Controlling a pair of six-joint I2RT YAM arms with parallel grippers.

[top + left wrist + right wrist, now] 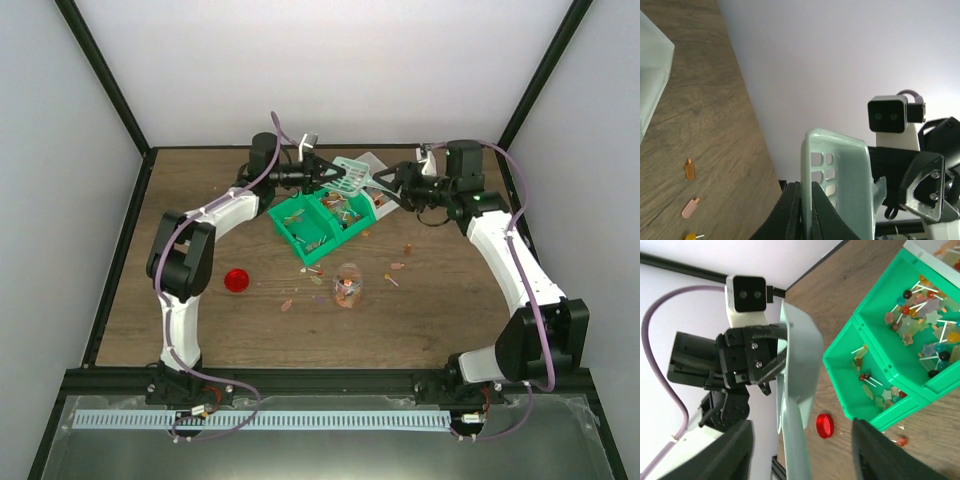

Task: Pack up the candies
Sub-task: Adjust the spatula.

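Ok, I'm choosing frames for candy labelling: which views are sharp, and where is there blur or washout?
Top external: evenly lit, but the candies are specks. Left wrist: the scoop looms close against a bright wall. Right wrist: the green bin is crisp; the fingers at the bottom dark and blurred.

left gripper jaws clamped | right gripper jaws spread wide | arms extended, facing

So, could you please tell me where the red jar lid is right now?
In the top view, the red lid lies on the table's left half, beside the left arm, left of the clear jar.
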